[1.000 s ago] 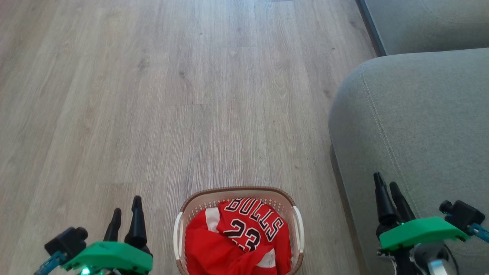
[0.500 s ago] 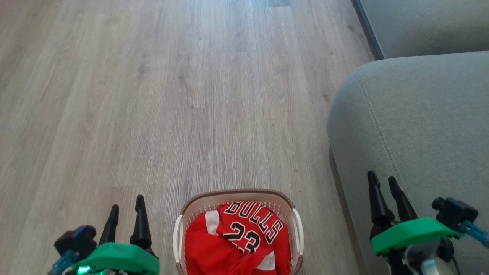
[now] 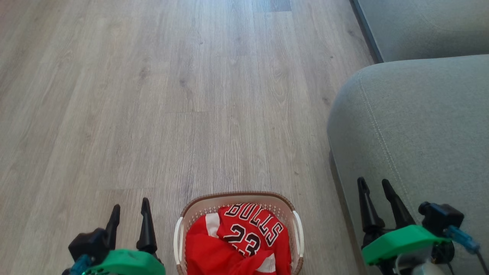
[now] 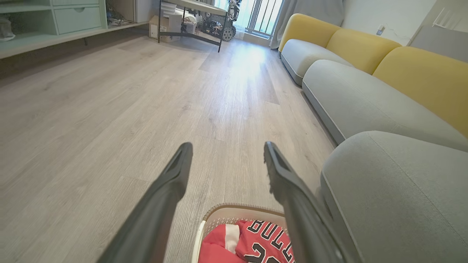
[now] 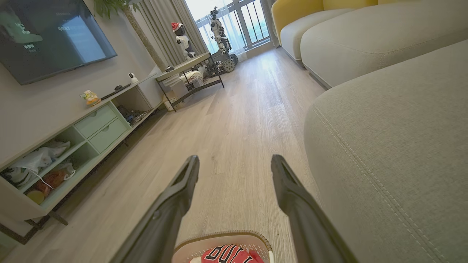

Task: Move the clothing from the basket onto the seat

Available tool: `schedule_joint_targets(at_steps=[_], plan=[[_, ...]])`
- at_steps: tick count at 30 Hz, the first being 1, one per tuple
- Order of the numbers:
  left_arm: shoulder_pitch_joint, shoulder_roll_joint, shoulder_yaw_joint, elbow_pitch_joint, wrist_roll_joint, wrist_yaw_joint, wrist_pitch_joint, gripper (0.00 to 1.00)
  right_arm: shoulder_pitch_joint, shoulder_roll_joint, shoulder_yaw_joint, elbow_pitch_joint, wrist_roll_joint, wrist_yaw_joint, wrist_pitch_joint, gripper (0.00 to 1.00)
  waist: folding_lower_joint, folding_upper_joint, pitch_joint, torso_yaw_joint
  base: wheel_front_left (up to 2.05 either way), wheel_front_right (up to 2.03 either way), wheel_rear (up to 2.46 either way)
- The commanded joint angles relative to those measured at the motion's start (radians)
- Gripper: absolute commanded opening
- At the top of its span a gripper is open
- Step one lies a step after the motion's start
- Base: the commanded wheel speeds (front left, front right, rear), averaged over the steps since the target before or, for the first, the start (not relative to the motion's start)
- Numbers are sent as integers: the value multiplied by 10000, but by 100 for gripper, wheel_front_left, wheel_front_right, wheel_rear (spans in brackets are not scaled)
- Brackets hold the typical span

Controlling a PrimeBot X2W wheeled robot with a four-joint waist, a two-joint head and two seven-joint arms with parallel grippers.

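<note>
basket (image 3: 293,208) holds the red clothing (image 3: 244,236); left gripper (image 3: 130,203) and right gripper (image 3: 371,180) jaws wide open, empty; both have edged inward since.

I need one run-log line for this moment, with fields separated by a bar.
phase: no grasp yet | clothing: in basket | seat: right of basket | left gripper: open, empty | right gripper: open, empty

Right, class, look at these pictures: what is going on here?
A two-armed robot faces a basket of red clothing on the wooden floor, beside a grey-green seat. The clothing lies in the basket, untouched. The left gripper and right gripper hang open and empty, one either side of the basket. None of it is on the seat yet.
</note>
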Motion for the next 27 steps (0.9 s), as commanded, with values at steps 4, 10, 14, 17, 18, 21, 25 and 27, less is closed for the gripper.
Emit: schedule_joint_targets(at_steps=[4, 10, 14, 17, 18, 21, 25, 27], plan=[[-135, 143, 149, -431, 642, 163, -268, 100, -206, -124, 330, -438, -666, -1, -260, 100, 0, 0, 3, -2, 0, 0, 0], [-60, 125, 134, -423, 1305, 247, -444, 100, -190, -131, 416, -515, -1396, -1, -438, 100, 0, 0, 30, -1, 0, 0, 0], [-17, 109, 128, -435, 1755, 299, -560, 100, -183, -135, 477, -579, -1874, -2, -555, 100, 0, 0, 49, 1, 0, 0, 0], [16, 94, 122, -448, 2098, 336, -648, 100, -180, -138, 528, -622, -2219, -2, -644, 100, 0, 0, 53, 4, 0, 0, 0], [28, 89, 124, -451, 2208, 346, -677, 100, -177, -140, 546, -636, -2335, -2, -674, 100, 0, 0, 52, 3, 0, 0, 0], [64, 75, 114, -470, 2572, 377, -765, 100, -169, -143, 597, -678, -2689, -2, -763, 100, 0, 0, 46, -3, 0, 0, 0], [115, 58, 99, -494, 3061, 424, -882, 100, -163, -147, 668, -740, -3159, -2, -881, 100, 0, 0, 35, -15, 0, 0, 0], [122, 46, 109, -485, 3163, 417, -906, 100, -169, -148, 676, -746, -3253, -2, -906, 100, 0, 0, 39, -20, 0, 0, 0]])
